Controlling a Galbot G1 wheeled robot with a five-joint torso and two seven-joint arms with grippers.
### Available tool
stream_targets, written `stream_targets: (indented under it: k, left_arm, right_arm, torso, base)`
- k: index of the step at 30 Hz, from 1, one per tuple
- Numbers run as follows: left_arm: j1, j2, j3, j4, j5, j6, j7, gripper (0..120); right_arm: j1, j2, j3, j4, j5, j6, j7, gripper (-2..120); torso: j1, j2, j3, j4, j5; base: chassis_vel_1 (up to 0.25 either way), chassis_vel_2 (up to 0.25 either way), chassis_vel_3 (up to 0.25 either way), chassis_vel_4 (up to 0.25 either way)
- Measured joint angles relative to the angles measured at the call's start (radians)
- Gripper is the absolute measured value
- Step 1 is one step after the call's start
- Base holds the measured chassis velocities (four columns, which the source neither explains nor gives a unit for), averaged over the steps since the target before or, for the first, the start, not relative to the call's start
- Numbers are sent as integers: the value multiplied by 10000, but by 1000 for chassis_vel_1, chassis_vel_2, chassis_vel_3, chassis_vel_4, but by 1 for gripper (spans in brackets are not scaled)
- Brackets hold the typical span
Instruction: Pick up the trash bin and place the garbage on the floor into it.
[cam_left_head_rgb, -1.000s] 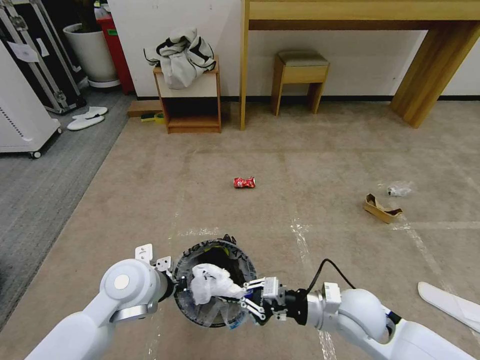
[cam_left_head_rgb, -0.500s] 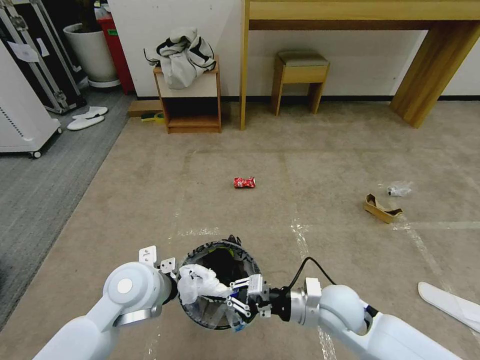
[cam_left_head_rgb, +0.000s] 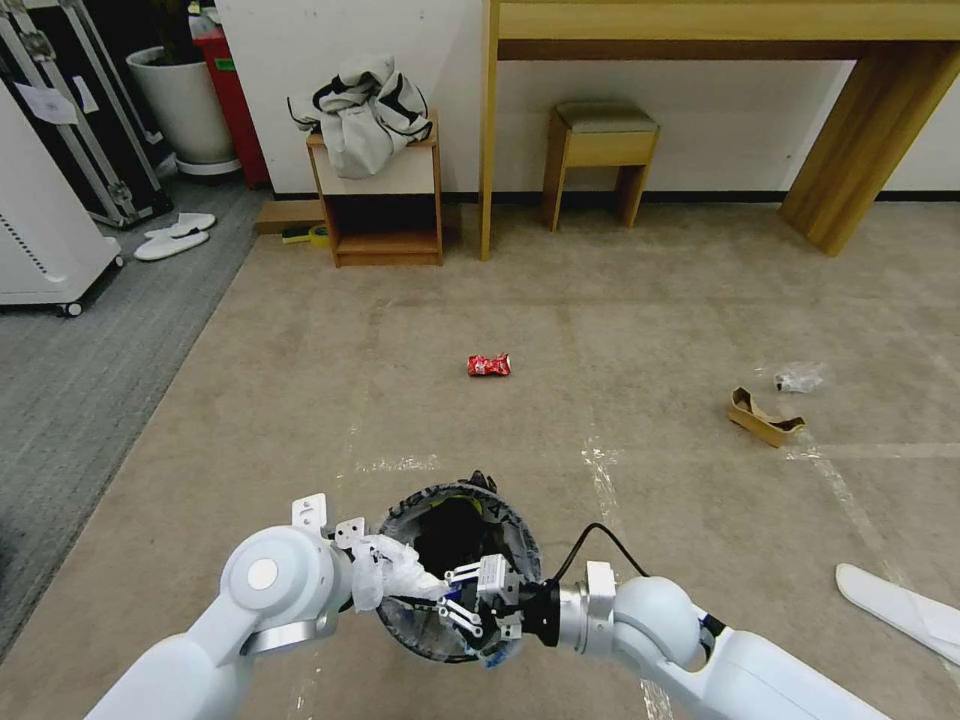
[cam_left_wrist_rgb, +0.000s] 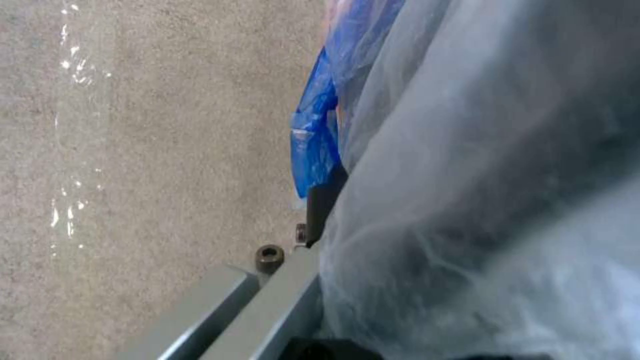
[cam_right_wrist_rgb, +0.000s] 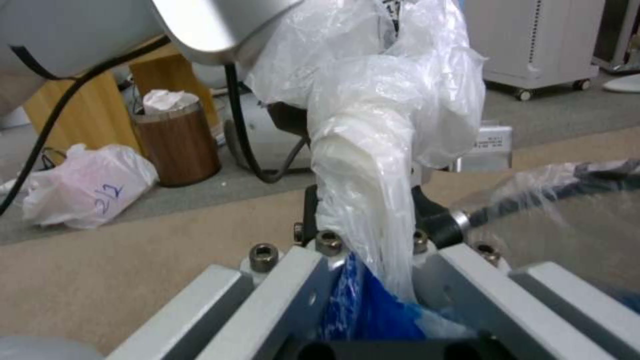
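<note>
The trash bin (cam_left_head_rgb: 500, 520), round with a clear bag liner, hangs low in front of me. My left gripper (cam_left_head_rgb: 352, 562) is shut on its left rim; a left finger (cam_left_wrist_rgb: 267, 305) lies along the bagged wall (cam_left_wrist_rgb: 480, 190). My right gripper (cam_left_head_rgb: 442, 600) reaches over the bin's mouth, shut on a crumpled white plastic wad (cam_left_head_rgb: 388, 582) that stands between its fingers (cam_right_wrist_rgb: 363, 200). On the floor (cam_left_head_rgb: 650, 300) lie a crushed red can (cam_left_head_rgb: 488, 365), a brown cardboard piece (cam_left_head_rgb: 763, 418), a clear plastic scrap (cam_left_head_rgb: 798, 377) and a white slipper (cam_left_head_rgb: 900, 605).
A small wooden shelf with clothes (cam_left_head_rgb: 380, 190), a stool (cam_left_head_rgb: 600, 150) and a wooden desk leg (cam_left_head_rgb: 860, 150) stand along the back wall. A white planter pot (cam_left_head_rgb: 185, 105), a white cabinet on wheels (cam_left_head_rgb: 40, 240) and two white slippers (cam_left_head_rgb: 175, 235) occupy the grey carpet at left.
The bin and left arm have shifted slightly right. My right gripper has moved left over the bin's mouth, carrying the white wad toward the left rim.
</note>
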Motion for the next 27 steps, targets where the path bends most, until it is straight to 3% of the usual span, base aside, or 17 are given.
stream_targets:
  k: [17,25,27]
  left_arm:
    - [191,83,-169,-177,-144,-9,38,0]
    - [212,39,-151,-112,-148,-16,52,0]
    - [249,47,-161,-111,-157,-8,59,0]
  right_arm:
    - [199,347,-257,-841,-142,394,-11,1]
    - [113,287,-2,-1083,-204,526,-35,30]
    - [102,282,74,-1126,-225,551,-174,42]
  torso:
    - [0,0,0,0,1]
    - [0,1,0,-1,1]
    - [0,1,0,-1,2]
  base:
    - [0,0,0,0]
    - [0,0,0,0]
    - [0,0,0,0]
